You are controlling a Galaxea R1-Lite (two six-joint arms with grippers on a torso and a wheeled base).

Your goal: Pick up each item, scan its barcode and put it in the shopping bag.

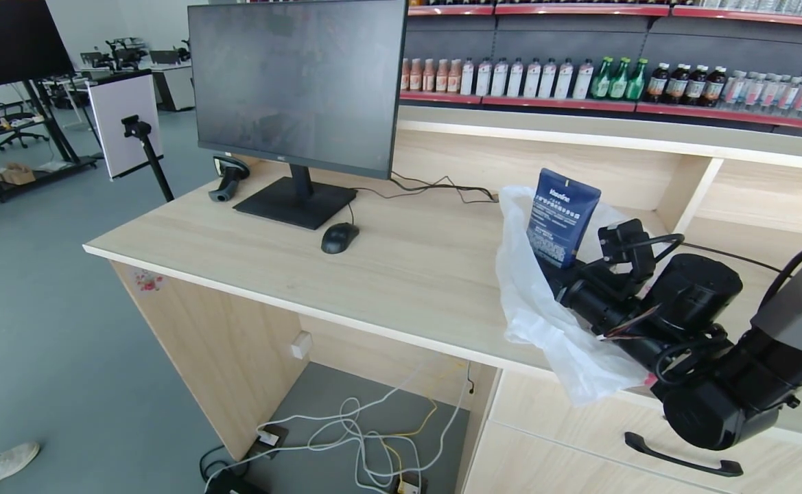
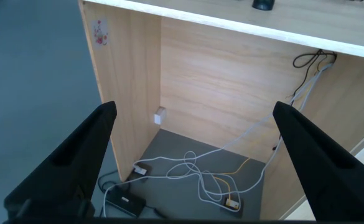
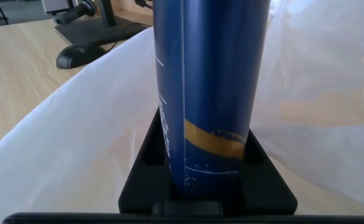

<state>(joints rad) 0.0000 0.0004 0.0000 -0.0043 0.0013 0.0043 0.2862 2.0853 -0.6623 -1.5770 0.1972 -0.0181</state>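
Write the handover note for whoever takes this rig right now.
Right gripper: shut on the blue pouch, held upright at the mouth of the white shopping bag on the counter.
Left gripper: open and holding nothing, low in front of the counter's open underside.
Barcode scanner: on the counter beside the monitor's stand.
Done: pouch picked up and brought to the bag; whether it was scanned cannot be told.
Left: release the pouch into the bag.

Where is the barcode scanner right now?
In the head view, the barcode scanner sits at the desk's far left, just left of the monitor stand and behind the mouse.
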